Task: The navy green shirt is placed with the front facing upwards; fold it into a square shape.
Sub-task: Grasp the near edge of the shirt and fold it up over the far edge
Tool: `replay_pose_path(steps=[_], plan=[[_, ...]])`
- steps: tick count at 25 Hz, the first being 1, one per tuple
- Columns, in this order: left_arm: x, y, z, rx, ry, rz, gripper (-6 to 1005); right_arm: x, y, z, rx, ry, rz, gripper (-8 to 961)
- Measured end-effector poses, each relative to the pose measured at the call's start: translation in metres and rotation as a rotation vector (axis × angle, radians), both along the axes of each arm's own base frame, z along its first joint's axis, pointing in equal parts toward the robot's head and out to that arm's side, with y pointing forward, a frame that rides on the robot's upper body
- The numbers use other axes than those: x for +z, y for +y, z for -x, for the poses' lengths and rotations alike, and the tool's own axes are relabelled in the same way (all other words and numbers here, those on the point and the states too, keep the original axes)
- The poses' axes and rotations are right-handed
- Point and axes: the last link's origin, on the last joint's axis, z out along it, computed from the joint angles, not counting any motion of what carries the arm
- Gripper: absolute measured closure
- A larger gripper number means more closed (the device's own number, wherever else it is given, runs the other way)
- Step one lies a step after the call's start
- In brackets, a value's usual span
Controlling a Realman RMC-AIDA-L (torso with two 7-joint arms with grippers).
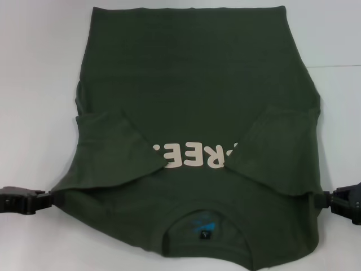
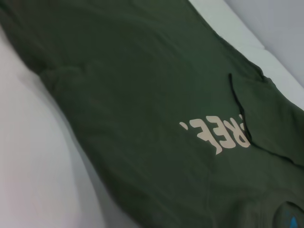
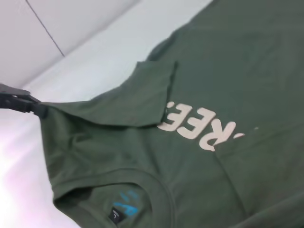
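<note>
The navy green shirt (image 1: 197, 84) lies sleeves folded inward, hiding some lettering; each hand grips the shirt.

Green shirt (image 1: 192, 73) on white table (image 1: 39, 68)

Bright even overhead light, soft shadows, wrist views blurred

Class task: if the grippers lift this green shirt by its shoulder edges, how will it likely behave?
The navy green shirt will probably sag: its sleeves already lie folded flat. It looks light. The left gripper and right gripper sit at opposite edges, so its middle likely droops.
</note>
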Motion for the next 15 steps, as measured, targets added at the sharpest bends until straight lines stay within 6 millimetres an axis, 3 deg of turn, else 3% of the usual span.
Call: replay_pose_path(steps=[15], plan=[[0.003,-0.033,0.007,-0.215,-0.019,-0.007,957,-0.016,-0.029,-0.015,0.105,0.103,-0.083,914]])
